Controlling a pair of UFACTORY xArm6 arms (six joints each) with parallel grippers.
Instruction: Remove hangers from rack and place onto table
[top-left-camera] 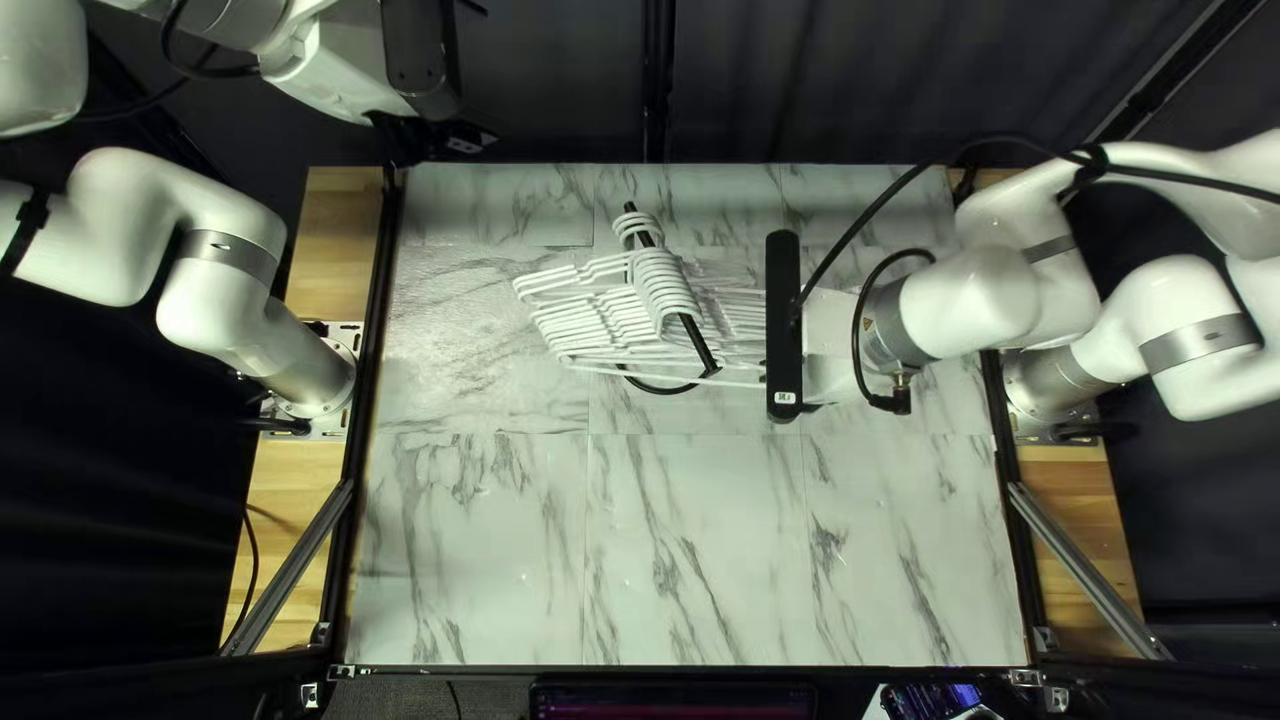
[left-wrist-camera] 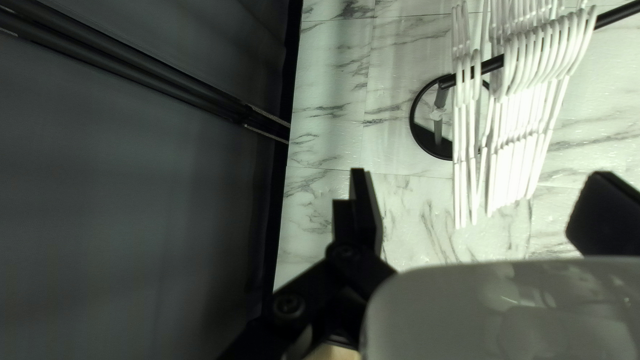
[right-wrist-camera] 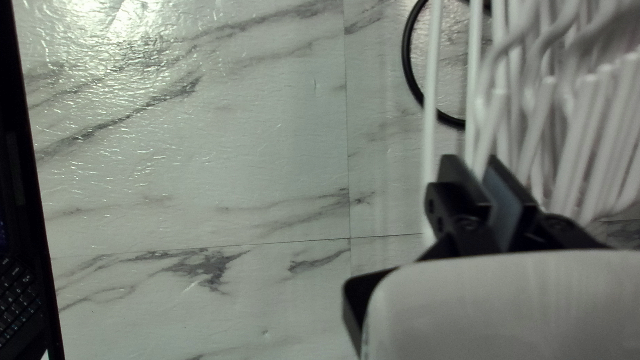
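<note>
Many hangers (top-left-camera: 660, 287) hang just ahead of the right end effector (top-left-camera: 828, 350).

Top left view: one table (top-left-camera: 694, 560), one rack (top-left-camera: 695, 342) near upper centre, two arms (top-left-camera: 220, 260), one each side. Hangers (top-left-camera: 660, 287): at least ten, overlapping, exact count unclear.

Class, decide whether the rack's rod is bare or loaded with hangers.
Loaded: white hangers hang bunched along the black rod in both the top left and left wrist views.
</note>
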